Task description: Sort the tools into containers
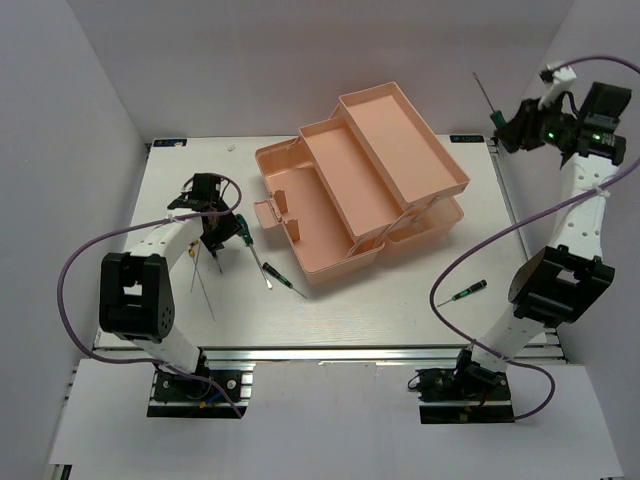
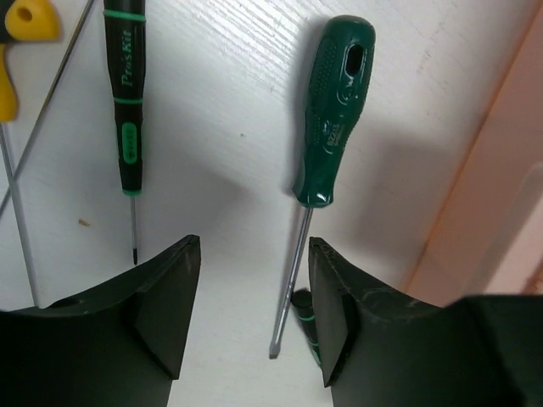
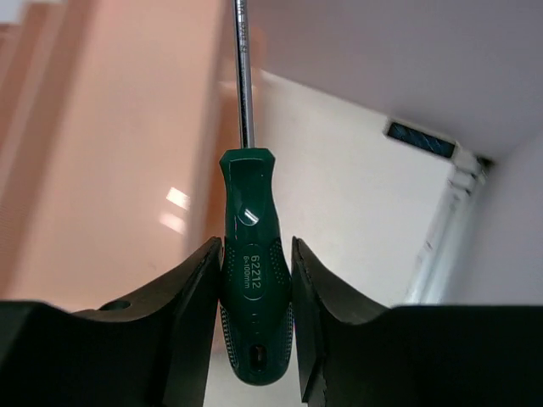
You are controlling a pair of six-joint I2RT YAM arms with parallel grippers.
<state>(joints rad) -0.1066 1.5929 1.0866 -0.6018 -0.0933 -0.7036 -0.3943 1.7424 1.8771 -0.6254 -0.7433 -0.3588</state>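
My right jaws clench a green screwdriver (image 3: 254,288) high near the counter's (image 1: 400,310) right edge; my left jaws gape, released, over a second screwdriver (image 2: 333,119) lying on open counter beside the toolbox (image 1: 320,215)

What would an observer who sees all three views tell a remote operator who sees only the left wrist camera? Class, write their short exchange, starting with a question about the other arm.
Operator: Is the right gripper holding anything?
Observer: Yes. The right gripper is shut on a green-handled screwdriver, lifted off the table at the far right.
Operator: I only see a pink edge. Is the toolbox open?
Observer: Yes. The toolbox has its lid open and its trays fanned out in steps.
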